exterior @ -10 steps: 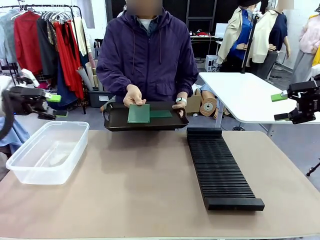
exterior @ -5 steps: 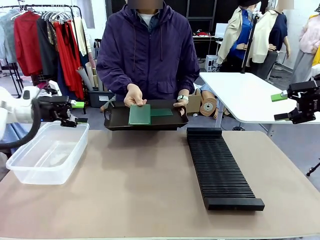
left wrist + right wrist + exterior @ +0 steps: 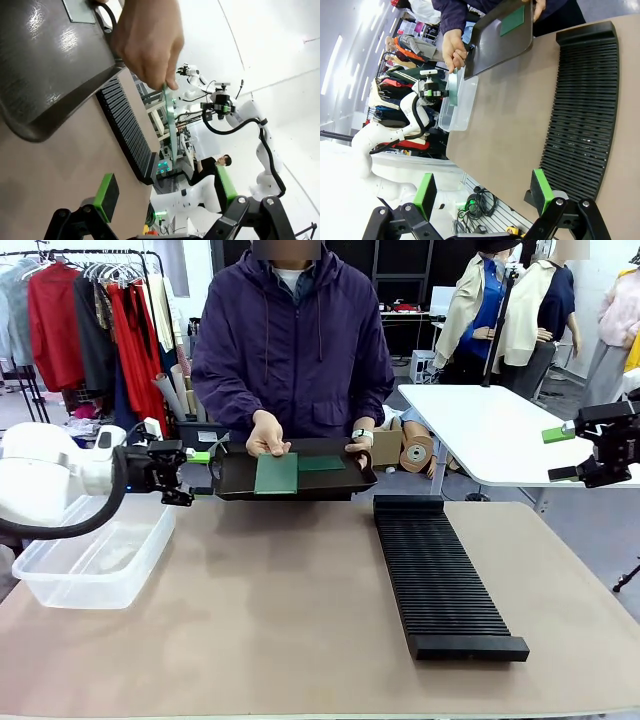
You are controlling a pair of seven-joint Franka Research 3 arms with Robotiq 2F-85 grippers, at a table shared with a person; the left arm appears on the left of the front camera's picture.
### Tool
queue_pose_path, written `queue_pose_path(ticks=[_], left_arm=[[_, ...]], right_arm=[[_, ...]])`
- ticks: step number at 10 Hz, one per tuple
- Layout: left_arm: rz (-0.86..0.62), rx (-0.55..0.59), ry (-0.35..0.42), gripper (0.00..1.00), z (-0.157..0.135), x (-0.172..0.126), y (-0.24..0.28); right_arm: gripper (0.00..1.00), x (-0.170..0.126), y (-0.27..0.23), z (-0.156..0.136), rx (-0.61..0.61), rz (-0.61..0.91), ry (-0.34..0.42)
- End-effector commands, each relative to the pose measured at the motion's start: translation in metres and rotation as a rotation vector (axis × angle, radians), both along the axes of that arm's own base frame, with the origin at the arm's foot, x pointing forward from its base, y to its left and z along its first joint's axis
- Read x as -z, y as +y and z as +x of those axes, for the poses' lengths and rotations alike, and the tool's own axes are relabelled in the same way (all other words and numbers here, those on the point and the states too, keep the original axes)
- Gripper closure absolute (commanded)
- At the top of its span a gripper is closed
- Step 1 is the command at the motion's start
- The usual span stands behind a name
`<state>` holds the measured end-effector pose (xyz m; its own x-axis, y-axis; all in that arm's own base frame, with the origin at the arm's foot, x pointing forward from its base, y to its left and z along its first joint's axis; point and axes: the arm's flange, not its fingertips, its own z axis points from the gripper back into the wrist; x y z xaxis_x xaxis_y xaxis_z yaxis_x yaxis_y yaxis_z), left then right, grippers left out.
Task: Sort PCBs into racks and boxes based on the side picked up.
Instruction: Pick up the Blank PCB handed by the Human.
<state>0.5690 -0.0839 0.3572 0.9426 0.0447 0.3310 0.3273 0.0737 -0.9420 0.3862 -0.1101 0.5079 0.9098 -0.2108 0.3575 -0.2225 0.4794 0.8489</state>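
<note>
Since the earlier frames the left arm has swung in from the counter's left side, crossing above the box. Its left gripper now sits just beside the left end of the black tray.

Only the smaller of two PCBs lies flat on the tray. The larger is held upright in front of the tray and the smaller is behind it to the right.

A person holds the tray above the counter's far edge. One hand holds up the larger board by its top edge, and the other hand grips the tray's right end.

The left gripper is released, with jaws spread and nothing between them, level with the tray rim.

The clear box stands at the counter's left edge, partly under the left arm. The rack runs from far to near on the right half. A broad bare strip of counter lies between box and rack.

The right gripper is likewise released and empty. It hangs beyond the counter's right edge, well apart from the rack.
</note>
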Motion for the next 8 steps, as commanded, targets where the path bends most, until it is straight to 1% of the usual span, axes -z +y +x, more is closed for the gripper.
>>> queue_pose_path(ticks=[1, 3, 6, 8], left_arm=[[-0.015, -0.045, 0.031, 0.00, 0.018, 0.001, -0.015], [-0.017, -0.015, 0.017, 0.00, 0.027, 0.005, -0.034], [-0.041, 0.017, 0.047, 0.00, 0.039, 0.019, -0.061], [-0.045, 0.035, 0.039, 0.00, 0.041, 0.026, -0.073]], right_arm=[[0.00, -0.002, 0.001, 0.000, 0.002, 0.012, -0.001], [0.00, -0.002, 0.001, 0.000, 0.002, 0.012, -0.001], [0.00, -0.002, 0.001, 0.000, 0.002, 0.012, -0.001], [0.00, -0.002, 0.001, 0.000, 0.002, 0.012, -0.001]])
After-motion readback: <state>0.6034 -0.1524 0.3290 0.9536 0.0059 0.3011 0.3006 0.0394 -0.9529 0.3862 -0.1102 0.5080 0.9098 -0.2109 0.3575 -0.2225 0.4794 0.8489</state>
